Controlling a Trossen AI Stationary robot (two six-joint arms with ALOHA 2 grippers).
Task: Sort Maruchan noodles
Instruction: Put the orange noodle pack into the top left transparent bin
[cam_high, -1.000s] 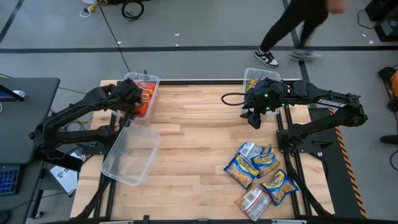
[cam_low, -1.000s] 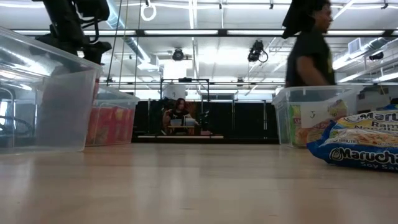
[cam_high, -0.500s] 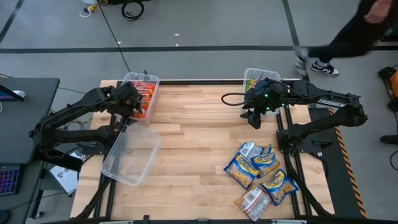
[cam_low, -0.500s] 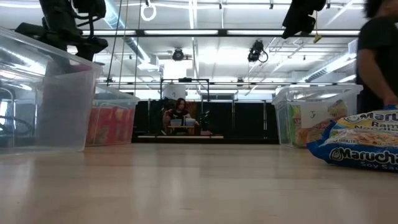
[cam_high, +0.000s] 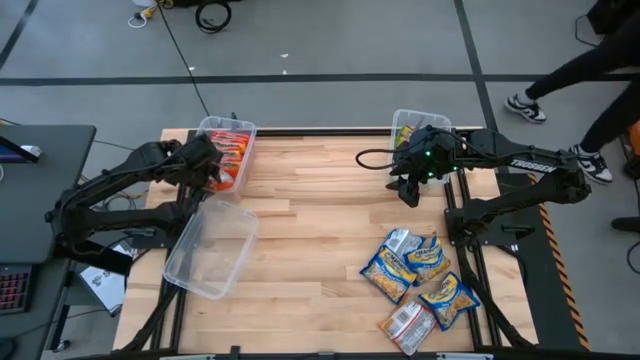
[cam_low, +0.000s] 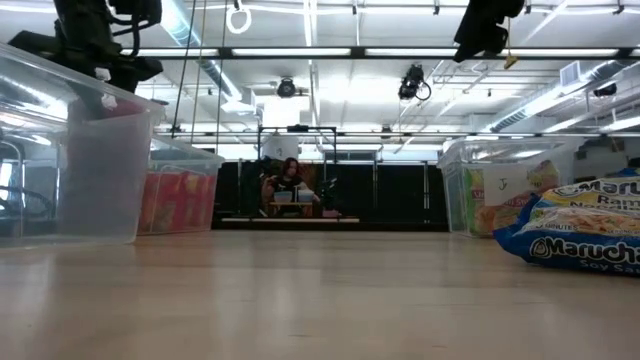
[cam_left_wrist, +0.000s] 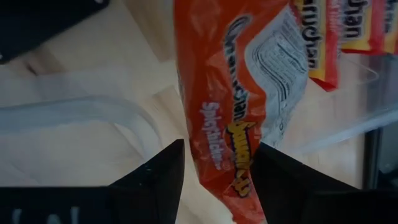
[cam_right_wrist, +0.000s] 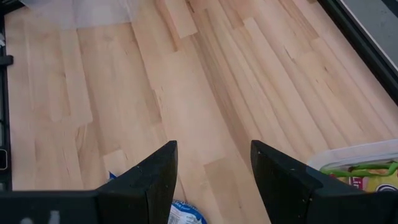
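Left claw (cam_left_wrist: 214, 168) pinching an orange Maruchan packet (cam_left_wrist: 239, 93) at the orange-packet bin (cam_high: 228, 150).
Risk: slippery wrapper drops outside bin. Right claw (cam_right_wrist: 213, 165) gapes empty, well right of bin.

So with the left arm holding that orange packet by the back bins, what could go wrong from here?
1. The left gripper pinches only one end of the orange Maruchan packet, which hangs loose; it may slip out.
2. It hangs above the edge of the bin of orange packets, near the empty bin, so a drop could land on the table instead.
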